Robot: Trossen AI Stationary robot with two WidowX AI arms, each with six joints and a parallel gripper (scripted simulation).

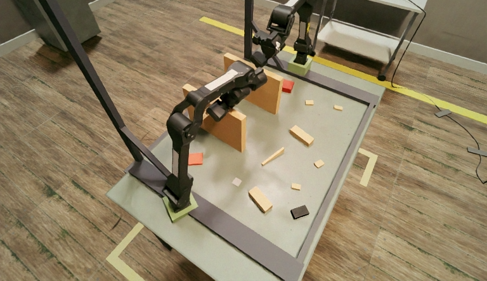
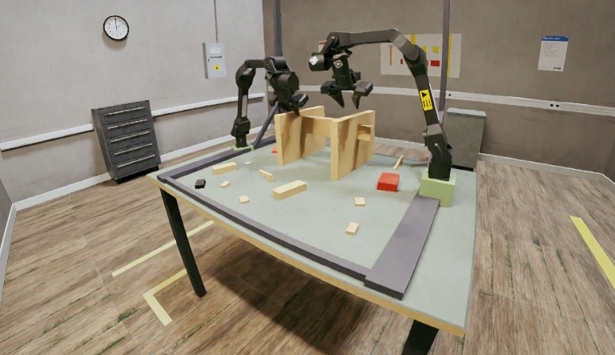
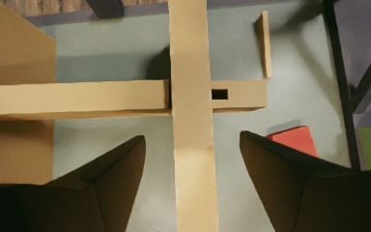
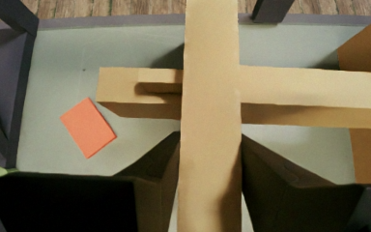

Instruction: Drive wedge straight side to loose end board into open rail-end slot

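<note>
While right gripper (image 1: 217,111) (image 2: 296,105) (image 4: 211,136) pinches end board (image 1: 229,130) (image 2: 290,140) (image 4: 211,72) at rail's (image 2: 317,127) (image 3: 82,98) (image 4: 299,87) wedged end, keep it flat; left gripper (image 1: 259,58) (image 2: 346,102) (image 3: 192,137) open, empty.

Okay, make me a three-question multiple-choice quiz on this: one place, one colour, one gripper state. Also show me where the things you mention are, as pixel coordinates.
1. Where is the black block (image 1: 299,212) (image 2: 199,183)?
A) On the rail
B) On the table
C) Between the end boards

2. What colour is the left arm's base block (image 1: 293,68) (image 2: 437,192) (image 3: 365,147)?
A) Green
B) Red
C) Black

3. The right gripper (image 1: 217,107) (image 2: 296,108) (image 4: 207,139) is:
A) Open
B) Shut on nothing
C) Shut on an end board (image 1: 226,130) (image 2: 290,140) (image 4: 209,184)

Key:
1 B: it lies on the tabletop, away from the boards.
2 A: the top view shows pale green beneath the arm.
3 C: its fingers meet both board faces.
</note>
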